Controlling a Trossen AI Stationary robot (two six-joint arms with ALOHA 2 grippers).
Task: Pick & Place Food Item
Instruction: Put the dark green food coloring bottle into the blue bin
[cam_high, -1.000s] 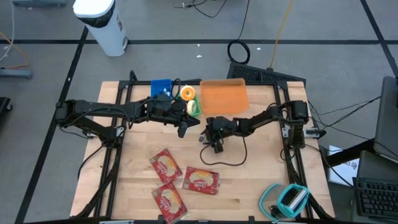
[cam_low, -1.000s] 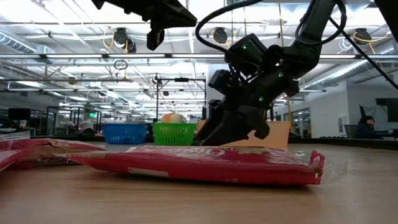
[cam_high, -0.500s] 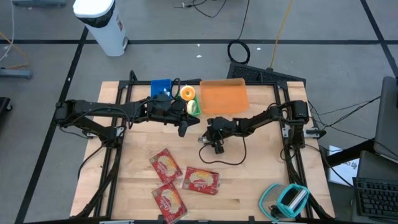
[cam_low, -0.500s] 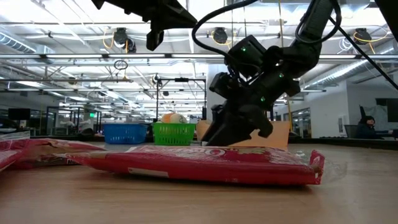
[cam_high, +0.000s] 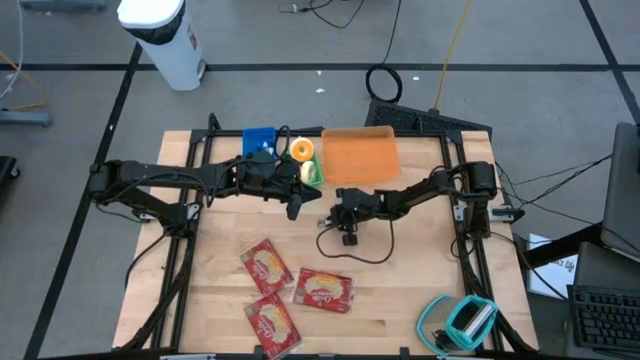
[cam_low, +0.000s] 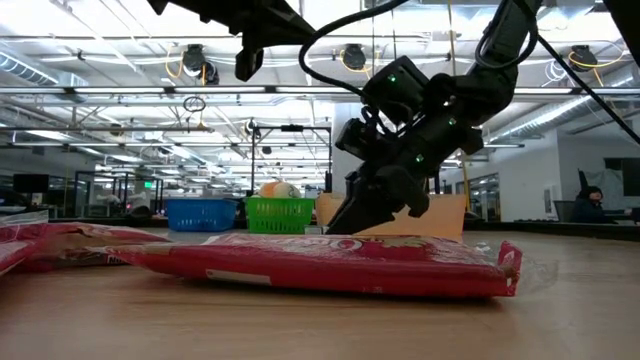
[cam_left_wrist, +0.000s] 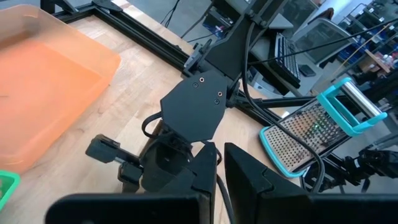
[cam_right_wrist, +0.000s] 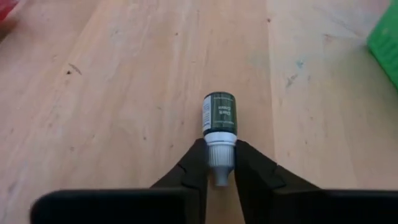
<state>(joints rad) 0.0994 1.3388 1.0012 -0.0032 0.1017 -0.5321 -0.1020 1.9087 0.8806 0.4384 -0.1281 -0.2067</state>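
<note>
A small dark green dropper bottle (cam_right_wrist: 219, 114) with a white neck lies on the wooden table, at the middle of the table. My right gripper (cam_right_wrist: 219, 163) (cam_high: 348, 234) (cam_low: 345, 218) is low over the table and shut on it. My left gripper (cam_high: 295, 208) (cam_low: 246, 64) hangs shut above the table, left of the right one, holding nothing. Three red food packets (cam_high: 265, 266) (cam_high: 323, 290) (cam_high: 272, 324) lie flat near the front edge; one (cam_low: 320, 262) fills the low view's foreground. My right gripper pinches the bottle's white neck (cam_right_wrist: 219, 149) between its two fingertips (cam_right_wrist: 198, 163). The fingers slant down from the table's right side, and the bottle's green body reaches on beyond them in line with them. The body appears to lie on the table.
An orange tray (cam_high: 360, 155) (cam_left_wrist: 43, 87) sits at the far middle. Beside it stand a blue basket (cam_high: 258, 142) and a green basket (cam_high: 313, 172) with a yellow-orange thing (cam_high: 302, 150). A teal-framed grater (cam_high: 460, 320) lies at the near right corner. A black cable (cam_high: 355, 255) loops under the right arm.
My right gripper has stayed in place, rolled a little about its pointing line, and shut its fingers onto the bottle's neck. The left arm has kept still.
</note>
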